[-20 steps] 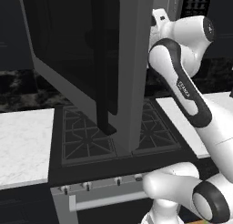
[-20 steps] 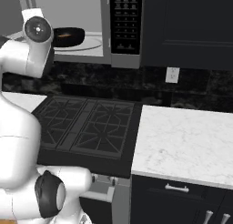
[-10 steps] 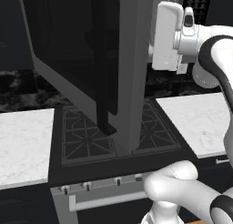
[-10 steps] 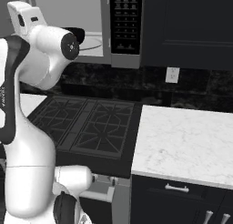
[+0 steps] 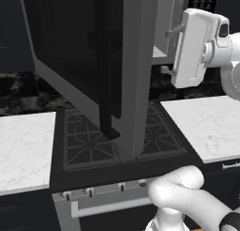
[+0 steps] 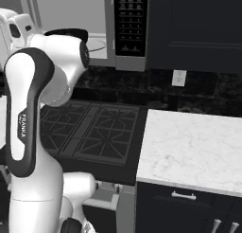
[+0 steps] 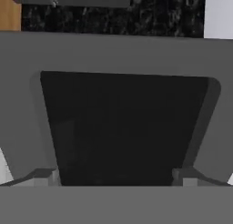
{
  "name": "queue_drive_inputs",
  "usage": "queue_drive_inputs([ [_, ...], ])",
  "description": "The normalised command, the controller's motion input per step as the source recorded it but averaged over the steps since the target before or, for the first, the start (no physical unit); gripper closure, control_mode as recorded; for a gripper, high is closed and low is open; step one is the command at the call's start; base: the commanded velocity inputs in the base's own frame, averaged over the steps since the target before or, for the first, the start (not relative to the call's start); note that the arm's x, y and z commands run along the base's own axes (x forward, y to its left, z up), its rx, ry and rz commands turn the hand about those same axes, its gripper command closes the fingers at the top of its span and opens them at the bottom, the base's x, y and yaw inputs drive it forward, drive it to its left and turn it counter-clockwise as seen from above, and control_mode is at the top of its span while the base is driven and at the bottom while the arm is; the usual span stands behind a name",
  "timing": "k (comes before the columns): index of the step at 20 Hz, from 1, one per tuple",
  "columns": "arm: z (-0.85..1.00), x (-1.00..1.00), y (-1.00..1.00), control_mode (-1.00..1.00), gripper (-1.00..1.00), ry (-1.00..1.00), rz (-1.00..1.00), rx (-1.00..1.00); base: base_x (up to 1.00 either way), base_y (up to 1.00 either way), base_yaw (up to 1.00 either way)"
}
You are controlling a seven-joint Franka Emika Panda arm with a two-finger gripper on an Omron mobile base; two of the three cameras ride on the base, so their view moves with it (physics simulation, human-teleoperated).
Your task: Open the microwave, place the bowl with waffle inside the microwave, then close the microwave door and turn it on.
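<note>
Microwave door [image 5: 89, 61] stands swung wide open, its black bar handle [image 5: 108, 80] hanging over the stove [image 5: 112, 141]. Bowl [image 6: 71, 35] sits inside the microwave [image 6: 125, 28] cavity, just left of the button panel, partly hidden by the arm. Gripper [image 7: 116, 175] has its fingers spread wide, nothing between them, facing the door's dark glass and grey frame up close.

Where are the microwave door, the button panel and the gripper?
microwave door [image 5: 70, 51]: left base view, on its dark glass.
button panel [image 6: 131, 23]: right base view, middle of the black panel.
gripper [image 5: 169, 50]: left base view, between its open fingertips.
</note>
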Motion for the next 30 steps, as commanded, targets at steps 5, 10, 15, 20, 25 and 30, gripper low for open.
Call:
queue_drive_inputs([
  [5,-0.13,-1.00,0.00,-1.00,-1.00,-0.02,0.28,-0.02,0.00,0.00,0.00],
  [10,0.00,-1.00,0.00,-1.00,-1.00,-0.13,0.23,-0.01,0.00,0.00,0.00],
  [15,0.00,-1.00,0.16,-1.00,-1.00,-0.13,0.19,-0.06,0.00,0.00,0.00],
  [20,0.00,-1.00,0.45,-1.00,-1.00,-0.11,0.10,-0.12,0.00,0.00,0.00],
  [25,-0.06,-0.68,0.76,-1.00,-1.00,-0.10,-0.04,-0.20,0.00,0.00,0.00],
  [30,-0.53,0.73,1.00,-1.00,-1.00,0.00,-0.44,-0.27,0.00,0.00,0.00],
])
